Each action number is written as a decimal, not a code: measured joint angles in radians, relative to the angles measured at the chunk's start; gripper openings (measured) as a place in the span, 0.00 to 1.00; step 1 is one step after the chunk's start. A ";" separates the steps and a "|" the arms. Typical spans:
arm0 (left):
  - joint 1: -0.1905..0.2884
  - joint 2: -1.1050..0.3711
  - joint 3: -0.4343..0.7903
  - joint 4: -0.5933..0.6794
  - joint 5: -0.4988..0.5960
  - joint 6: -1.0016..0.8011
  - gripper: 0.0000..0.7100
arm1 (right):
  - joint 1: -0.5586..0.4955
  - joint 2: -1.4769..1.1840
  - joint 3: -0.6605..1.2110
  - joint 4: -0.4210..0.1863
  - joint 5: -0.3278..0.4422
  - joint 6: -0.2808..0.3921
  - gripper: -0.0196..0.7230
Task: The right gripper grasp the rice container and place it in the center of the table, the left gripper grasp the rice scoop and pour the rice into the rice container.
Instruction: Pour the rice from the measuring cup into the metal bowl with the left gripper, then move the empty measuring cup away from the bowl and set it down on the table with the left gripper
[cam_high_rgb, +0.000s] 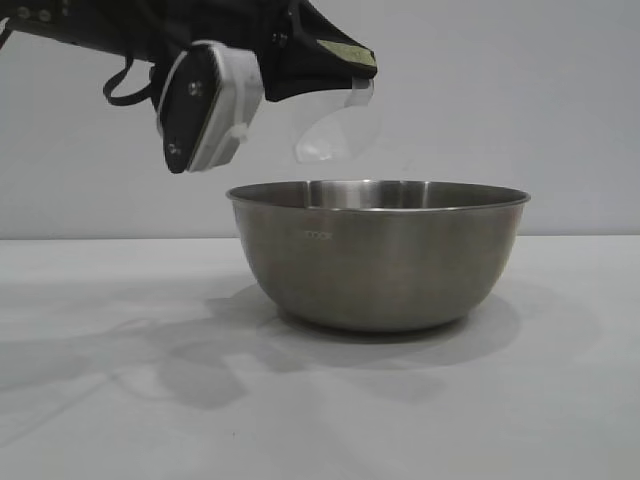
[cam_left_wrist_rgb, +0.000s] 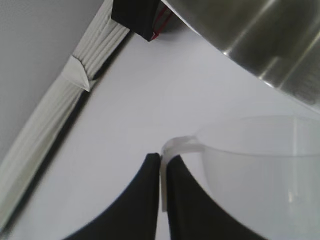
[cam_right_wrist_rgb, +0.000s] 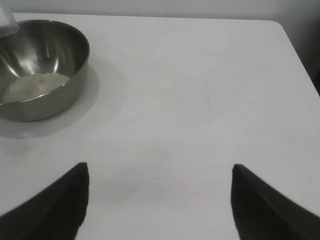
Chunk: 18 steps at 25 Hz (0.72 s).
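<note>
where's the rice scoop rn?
Exterior view: rice scoop is tipped above the rice container's left rim, handle pinched in the left gripper.

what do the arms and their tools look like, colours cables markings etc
The left tool has two black, pointed, claw-like fingers. From outside, its arm is black with a white-edged black module, a looping black cable and a yellowish patch. The right tool shows only two black pointed fingertips; no markings visible.

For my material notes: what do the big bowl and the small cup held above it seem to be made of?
Rice container: apparently stainless steel with a brushed finish, grey with soft streaked reflections. Rice scoop: probably clear plastic, translucent, since the wall shows through it.
</note>
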 joint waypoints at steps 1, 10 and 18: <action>0.000 0.000 0.000 0.005 0.000 0.006 0.00 | 0.000 0.000 0.000 0.000 0.000 0.000 0.73; 0.000 0.000 0.000 0.031 0.000 0.011 0.00 | 0.000 0.000 0.000 0.000 0.000 0.000 0.73; 0.000 0.000 0.000 0.019 0.000 0.007 0.00 | 0.000 0.000 0.000 0.000 0.000 0.000 0.73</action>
